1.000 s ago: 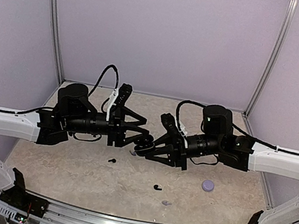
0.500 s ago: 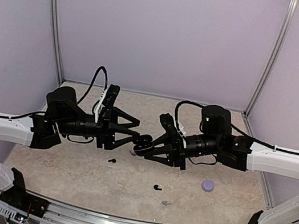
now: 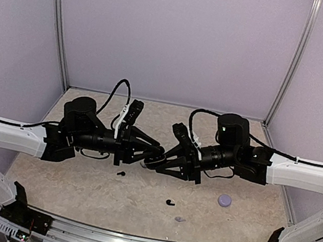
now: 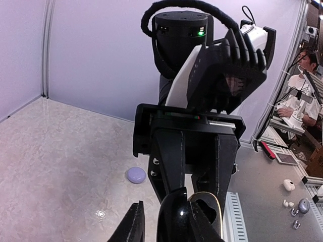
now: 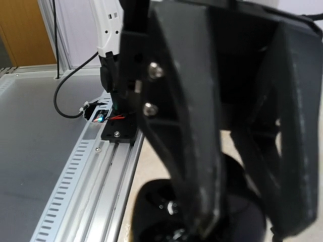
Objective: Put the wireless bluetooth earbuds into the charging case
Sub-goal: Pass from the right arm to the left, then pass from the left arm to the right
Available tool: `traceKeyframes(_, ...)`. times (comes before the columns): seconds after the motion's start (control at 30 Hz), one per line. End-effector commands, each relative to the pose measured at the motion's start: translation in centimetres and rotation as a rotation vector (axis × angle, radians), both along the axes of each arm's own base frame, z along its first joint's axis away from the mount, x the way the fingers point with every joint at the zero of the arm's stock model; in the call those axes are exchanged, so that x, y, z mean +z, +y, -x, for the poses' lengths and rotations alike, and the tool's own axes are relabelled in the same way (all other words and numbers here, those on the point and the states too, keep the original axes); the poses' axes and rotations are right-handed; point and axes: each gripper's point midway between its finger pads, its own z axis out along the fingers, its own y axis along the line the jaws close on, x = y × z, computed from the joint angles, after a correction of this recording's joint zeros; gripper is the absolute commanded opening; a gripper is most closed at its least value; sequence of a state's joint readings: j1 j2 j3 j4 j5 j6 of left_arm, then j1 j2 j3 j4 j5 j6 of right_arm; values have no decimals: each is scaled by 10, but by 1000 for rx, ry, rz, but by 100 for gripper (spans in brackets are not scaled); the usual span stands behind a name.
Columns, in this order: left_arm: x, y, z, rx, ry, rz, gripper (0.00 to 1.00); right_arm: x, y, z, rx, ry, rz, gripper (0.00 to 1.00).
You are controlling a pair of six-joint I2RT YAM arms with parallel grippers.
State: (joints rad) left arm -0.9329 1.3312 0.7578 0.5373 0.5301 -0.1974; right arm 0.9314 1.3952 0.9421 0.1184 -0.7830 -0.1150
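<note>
Earbuds: four are showing, all lying loose on the table [image 3: 68,189], none in the case.
- A black earbud [image 3: 121,173] is lying left of the table's centre, below the left claw [image 3: 151,150].
- A second black earbud [image 3: 170,203] is lying right of centre, closer to the near edge.
- A lavender earbud [image 3: 179,219] is lying just beside that second black one, on the side of the near edge – the two are apart, not touching.
- A pale earbud is lying near the table's centre, partly hidden by the charging case above it.

The charging case [image 3: 155,156] is glossy black and is hanging in the air over the middle of the table, well above the buds. In the left wrist view its open hollow is facing up and toward the camera.

The right claw [image 3: 161,160] is reaching in from the right side and pinching the charging case between its fingers, which are pressed onto it.

The left claw is coming in from the left side and meeting the case head-on. Its fingers are sitting narrow on either side of the case's near end, but whether they are pressing on it or standing just clear I cannot tell.

A round lavender case [image 3: 224,200], closed, is sitting on the table toward the right edge, well apart from the buds and both claws.
</note>
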Motion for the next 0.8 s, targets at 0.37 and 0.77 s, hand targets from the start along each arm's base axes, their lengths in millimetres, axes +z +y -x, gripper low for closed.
traceKeyframes(0.37, 24, -3, 5, -25, -29, 69, 4, 26, -3, 0, 18, 5, -105, 14)
traceKeyframes(0.77, 37, 1, -2, 32, -53, 108, 0, 25, 0, 6, 65, 93, -156, 48)
